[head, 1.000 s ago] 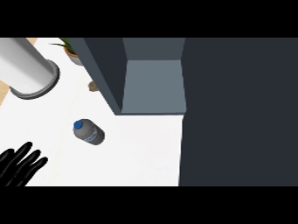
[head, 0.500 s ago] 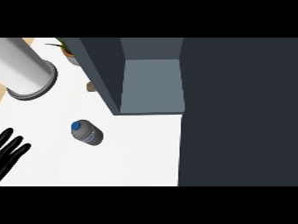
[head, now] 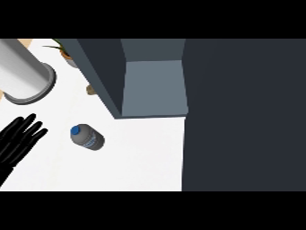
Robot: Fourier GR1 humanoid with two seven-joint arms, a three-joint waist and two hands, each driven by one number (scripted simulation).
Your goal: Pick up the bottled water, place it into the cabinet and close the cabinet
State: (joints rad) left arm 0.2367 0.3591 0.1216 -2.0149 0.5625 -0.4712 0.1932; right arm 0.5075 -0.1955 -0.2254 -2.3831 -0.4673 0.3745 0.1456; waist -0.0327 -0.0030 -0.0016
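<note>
1. While the bottled water [head: 87, 137] sits on the white surface [head: 135, 157] toward its left edge, nothing holds it.
2. Left hand [head: 13, 143], beside it at that edge: fingers straight, spread, holding nothing.
3. Cabinet [head: 152, 85] behind it stands open.

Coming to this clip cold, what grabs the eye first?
The dark cabinet fills the right side, its open compartment at top centre. On the white counter sits the blue-capped bottled water, with the black left hand spread open to its left, not touching it.
</note>
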